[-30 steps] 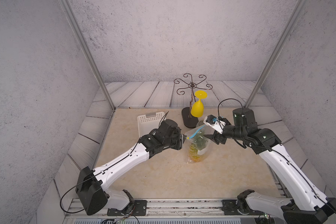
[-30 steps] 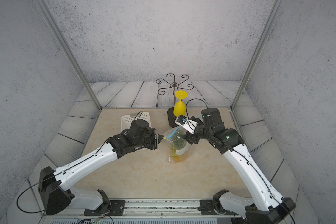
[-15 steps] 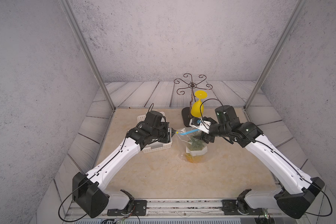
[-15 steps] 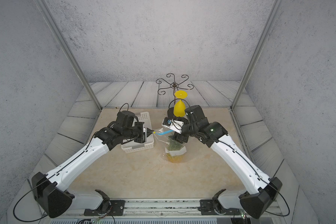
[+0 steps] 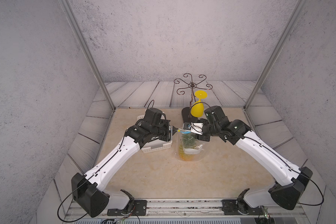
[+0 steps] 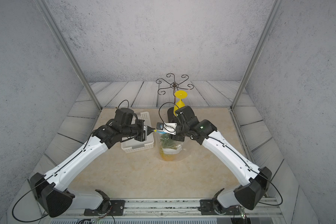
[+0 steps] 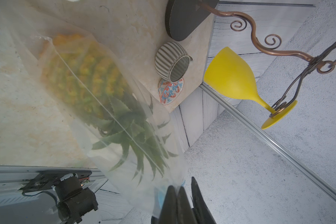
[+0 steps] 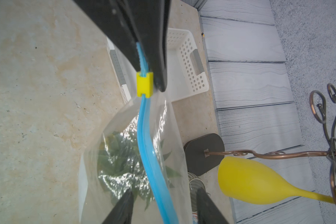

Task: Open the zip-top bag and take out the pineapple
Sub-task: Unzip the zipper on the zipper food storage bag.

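Two ends: we see one gripper at each end of the bag's top edge.
Left: our left gripper [image 8: 145, 67] is clamped tight on the end of the light-blue zip strip [image 8: 145, 135], its tips right against the small yellow slider tab [image 8: 144, 83].
Right: our right gripper [image 8: 164, 195] has its jaws apart, one black finger on each side of the strip, and we see neither pressing it.
Bag: the large clear plastic zip-top bag [image 5: 190, 143] stands upright on the beige stone-look tabletop [image 5: 163, 174], between the two arms.
Fruit: the yellow-orange pineapple [image 7: 81, 77] is inside the bag, base down, its spiky green crown just under the strip.
Seal: we cannot tell whether the strip is zipped.
Nearby: a white perforated plastic basket [image 5: 157, 147] sits just beside the bag under the left arm. Behind the bag, a yellow plastic goblet [image 5: 197, 109] hangs upside down from a copper wire rack [image 5: 192, 84].
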Robot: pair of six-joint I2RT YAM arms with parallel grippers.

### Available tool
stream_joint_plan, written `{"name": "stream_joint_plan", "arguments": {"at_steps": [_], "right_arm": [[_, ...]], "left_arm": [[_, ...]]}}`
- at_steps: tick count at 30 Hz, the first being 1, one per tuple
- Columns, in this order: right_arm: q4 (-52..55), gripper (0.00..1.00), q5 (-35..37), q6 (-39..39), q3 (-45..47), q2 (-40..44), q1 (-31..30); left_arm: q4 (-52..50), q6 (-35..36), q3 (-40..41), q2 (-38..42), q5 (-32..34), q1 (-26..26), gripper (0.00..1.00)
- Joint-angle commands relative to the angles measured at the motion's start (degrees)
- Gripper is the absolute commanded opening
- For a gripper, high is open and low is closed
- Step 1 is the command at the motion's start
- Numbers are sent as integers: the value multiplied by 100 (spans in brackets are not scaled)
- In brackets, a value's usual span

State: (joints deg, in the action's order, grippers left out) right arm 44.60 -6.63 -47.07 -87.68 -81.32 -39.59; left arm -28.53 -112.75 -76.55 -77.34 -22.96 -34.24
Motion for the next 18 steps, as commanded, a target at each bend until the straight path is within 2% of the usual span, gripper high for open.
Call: {"name": "stream_joint_plan", "arguments": {"at_steps": [1,3,5,6,8,13,18], "right_arm": [[-12,41,234,-86,-148,-237,-31],[81,27,250,-83,-257,-372,-43],[37,5,282,-32,-226,-378,-66],[32,0,300,-1,-196,-359,-79],[36,0,370,90,-132,-284,-84],[-75,0,347,371,-12,7,-88],[-30,0,406,591,-170,46,-92]], "left_arm": [[148,19,-62,109,-111,-12,0],[149,-5,-27,161,-82,-10,0],[163,-36,8,205,-58,-9,0],[164,-51,15,226,-51,-12,0],[163,-93,48,286,-27,-13,0],[-3,-406,42,528,106,-12,21],[-253,-598,-50,665,134,-106,23]]}}
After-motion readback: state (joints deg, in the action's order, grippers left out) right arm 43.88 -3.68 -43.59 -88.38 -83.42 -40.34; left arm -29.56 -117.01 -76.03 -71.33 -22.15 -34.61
